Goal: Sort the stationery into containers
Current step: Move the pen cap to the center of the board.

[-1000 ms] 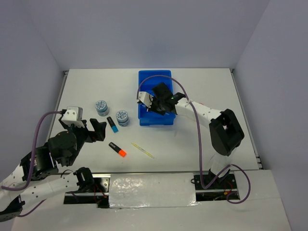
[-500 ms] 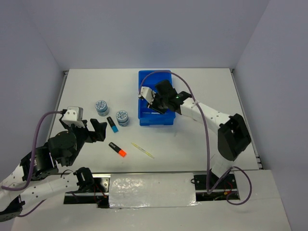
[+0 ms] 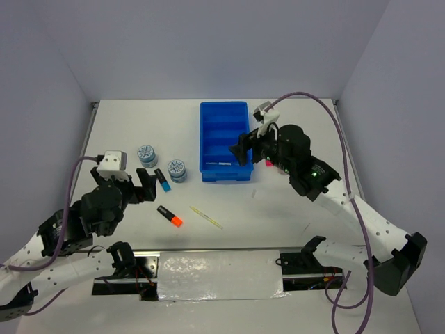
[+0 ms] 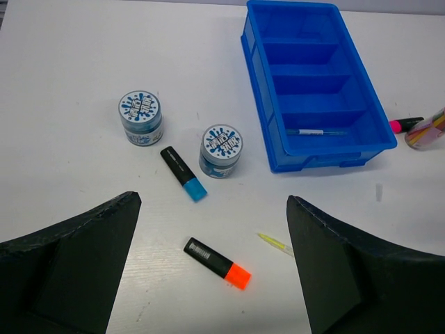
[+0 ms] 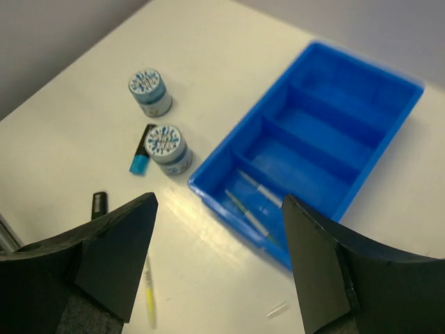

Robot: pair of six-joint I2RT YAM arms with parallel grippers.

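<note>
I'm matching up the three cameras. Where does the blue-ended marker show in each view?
Top external: blue-ended marker lies left of centre, just left of the nearer tub.
Left wrist: marker lies centre-left, left of that tub.
Right wrist: marker lies at the left, beside the tub.
Shared landmark: the blue tray, to the marker's right in every view.

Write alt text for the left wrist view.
A blue four-compartment tray sits upper right, one thin pale stick in its nearest compartment. Left of it stand two patterned-lid tubs, with a blue-ended marker, an orange-ended marker and a yellow stick loose nearby. The open left gripper frames the bottom.
</note>
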